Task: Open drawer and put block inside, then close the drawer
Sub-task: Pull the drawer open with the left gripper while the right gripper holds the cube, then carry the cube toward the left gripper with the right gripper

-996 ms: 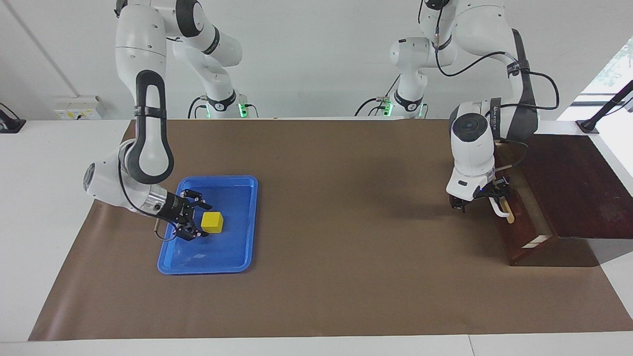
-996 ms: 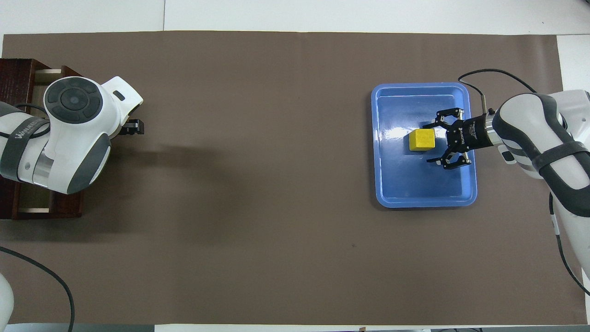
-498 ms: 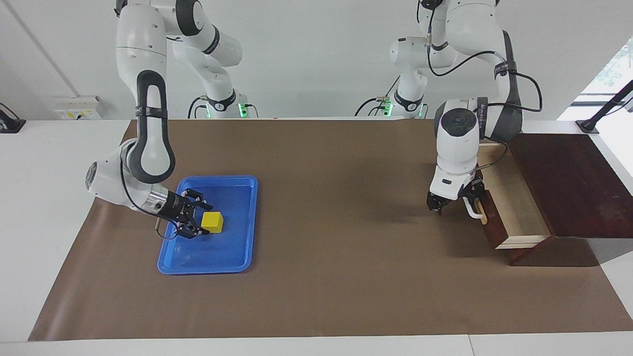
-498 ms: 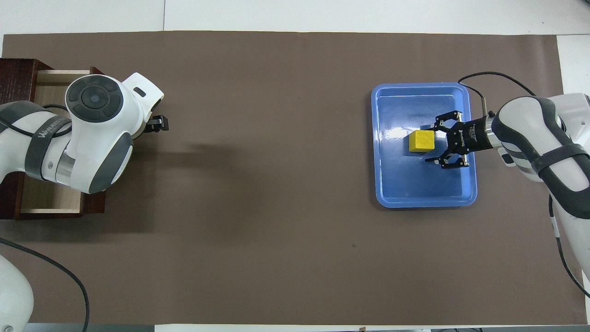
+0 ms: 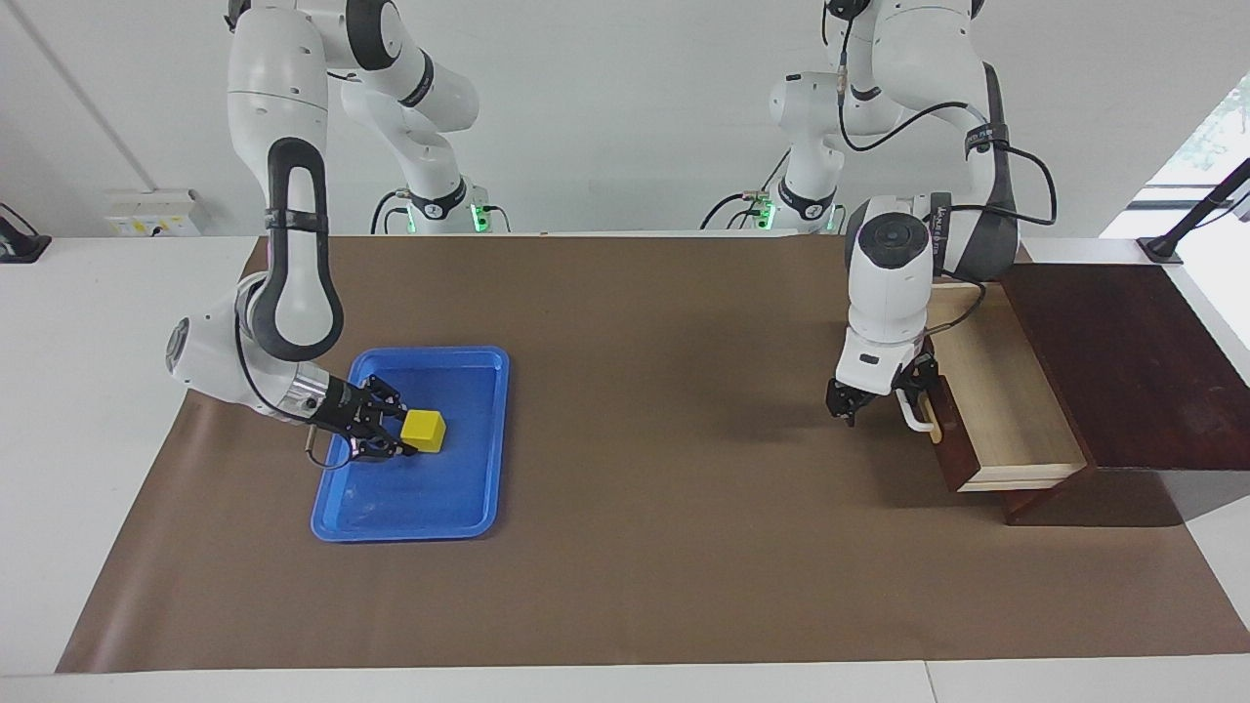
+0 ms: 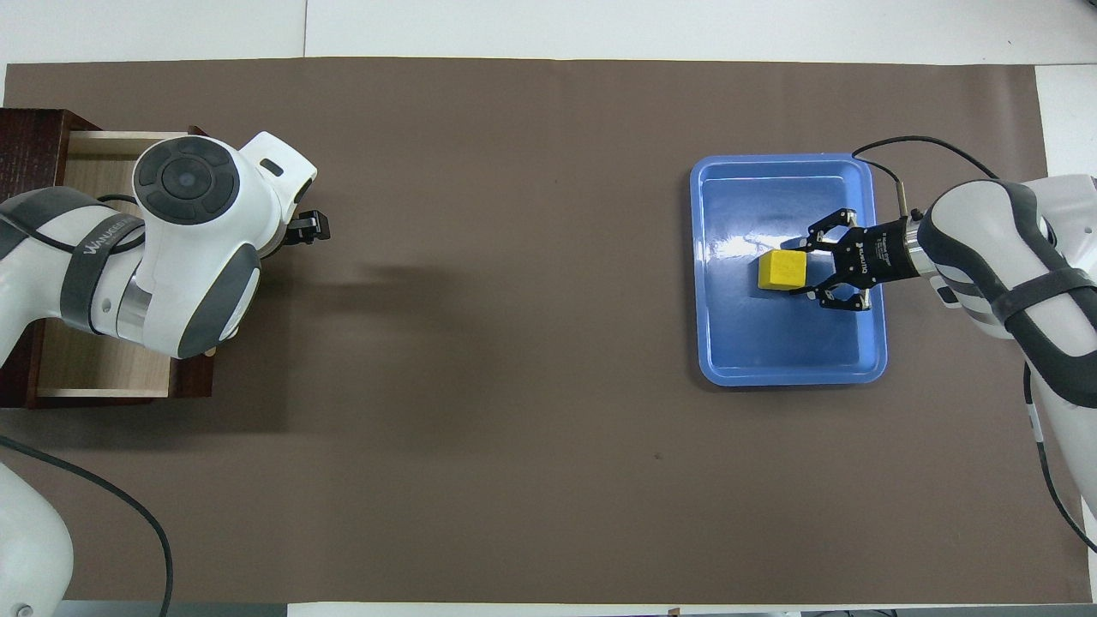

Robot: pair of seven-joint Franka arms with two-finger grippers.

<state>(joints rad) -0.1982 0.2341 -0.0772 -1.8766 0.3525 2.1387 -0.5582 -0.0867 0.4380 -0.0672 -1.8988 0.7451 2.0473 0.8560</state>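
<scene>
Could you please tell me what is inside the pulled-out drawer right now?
The drawer shows only its bare pale wood floor; the left arm covers part of it, so that part cannot be checked.

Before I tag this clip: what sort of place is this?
Likely a robotics lab: two robot arms fixed at a table covered in brown paper, with only a tray, block and drawer.

One camera sits high across the desk [image 5: 625, 586], facing both arm bases at the top of its frame. The other looks steeply down from above the middle of the desk, arms entering at the left and right edges. Both stand well back and share the whole brown mat [image 6: 514, 343], half a turn apart.
</scene>
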